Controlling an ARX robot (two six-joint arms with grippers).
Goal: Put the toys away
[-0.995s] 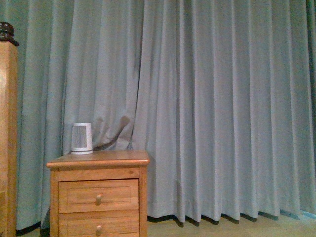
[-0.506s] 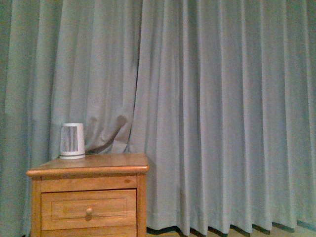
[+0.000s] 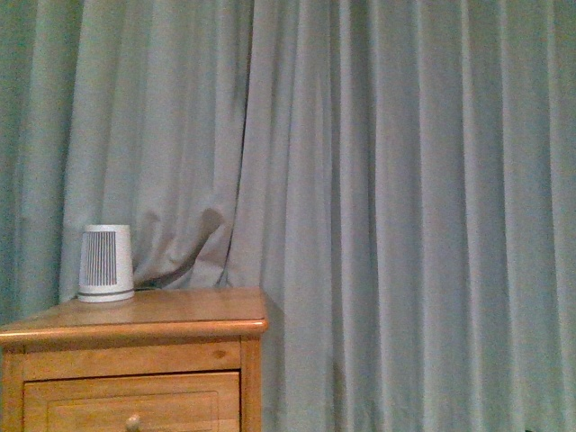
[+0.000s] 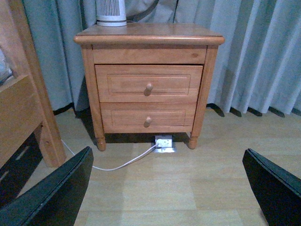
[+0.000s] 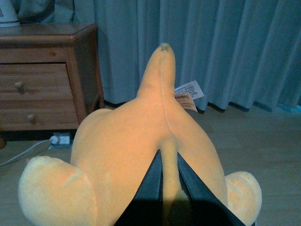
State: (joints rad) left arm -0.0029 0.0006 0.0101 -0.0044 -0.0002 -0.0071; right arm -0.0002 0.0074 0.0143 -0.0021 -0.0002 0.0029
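Only the right wrist view is showing the plush toy (image 5: pixel 136 141). The right jaws are pressing almost shut on a ridge of its yellow-orange fabric, and its white tag (image 5: pixel 188 92) is sticking out toward the curtain (image 5: pixel 211 47). The floor (image 5: pixel 263 141) is showing beyond the toy, and the nightstand (image 5: pixel 42 70) is standing off to one side. The left wrist view is showing the left jaws spread wide with nothing between them, facing the nightstand's two drawers. A white cord (image 4: pixel 122 165) is running across the floor to a socket box (image 4: pixel 164 142) under the nightstand. This view alone is taking in a wooden frame (image 4: pixel 28 94) beside the nightstand. The front view is showing neither the arms nor the toy, only the curtain, the nightstand's top, and a small white slatted device (image 3: pixel 105 263) sitting toward the back left of that top.
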